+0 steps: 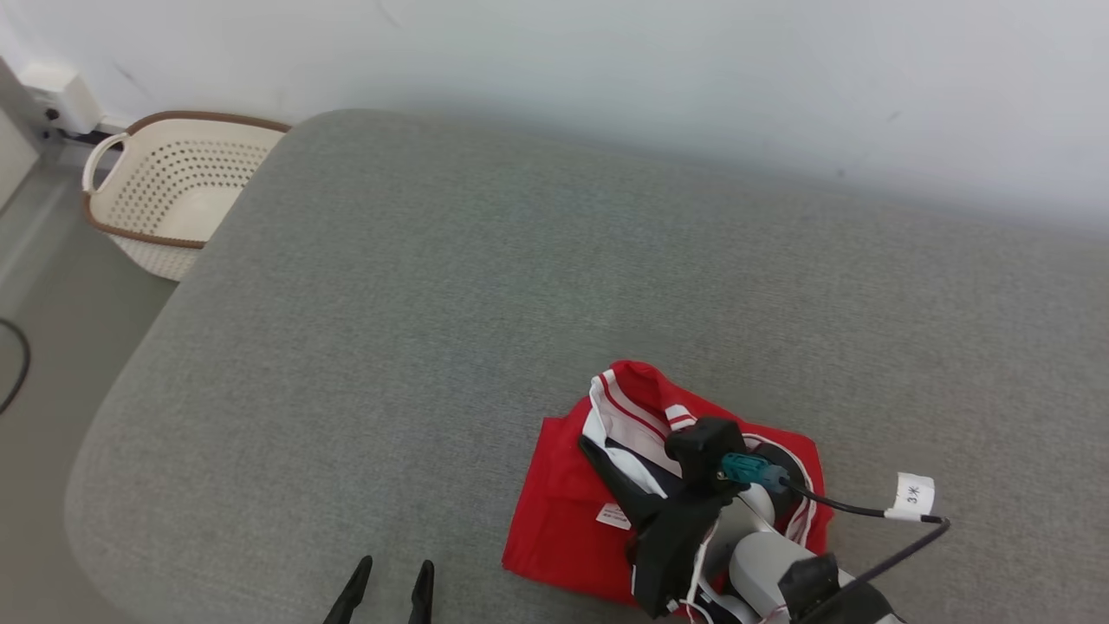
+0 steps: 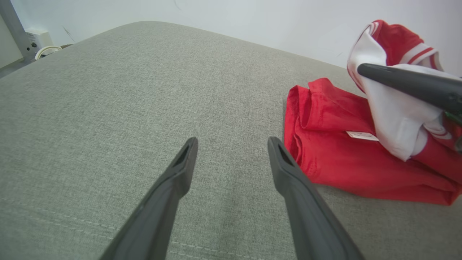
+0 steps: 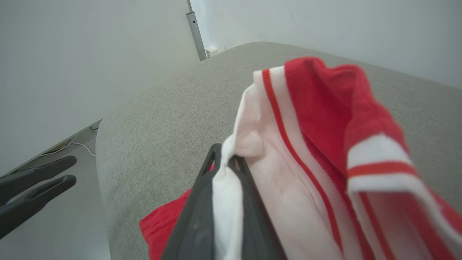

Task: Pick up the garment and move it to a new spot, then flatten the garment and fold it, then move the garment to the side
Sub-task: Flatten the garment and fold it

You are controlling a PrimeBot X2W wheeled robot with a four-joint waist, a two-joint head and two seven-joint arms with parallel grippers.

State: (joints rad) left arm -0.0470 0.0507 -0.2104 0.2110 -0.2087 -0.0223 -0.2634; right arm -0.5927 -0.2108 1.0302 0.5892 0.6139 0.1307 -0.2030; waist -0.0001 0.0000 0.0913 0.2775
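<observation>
The garment point(image 1: 563, 511), red with white striped trim, lies bunched on the grey cushioned surface point(image 1: 433, 303) at the near right. My right gripper point(image 1: 591, 449) is shut on a white fold of it and holds that fold raised above the red part. The pinch is close up in the right wrist view, where the right gripper point(image 3: 225, 156) has white cloth of the garment point(image 3: 317, 108) between its fingers. My left gripper point(image 1: 394, 568) stands open to the left of the garment, nothing between its fingers. In the left wrist view the left gripper point(image 2: 231, 141) hovers over bare fabric, with the garment point(image 2: 343, 162) to its right.
A cream perforated basket point(image 1: 173, 191) sits on the floor past the surface's far left corner, by a pale wall. A dark cable point(image 1: 17, 364) lies on the floor at the left. A tagged cable point(image 1: 914, 496) runs off my right wrist.
</observation>
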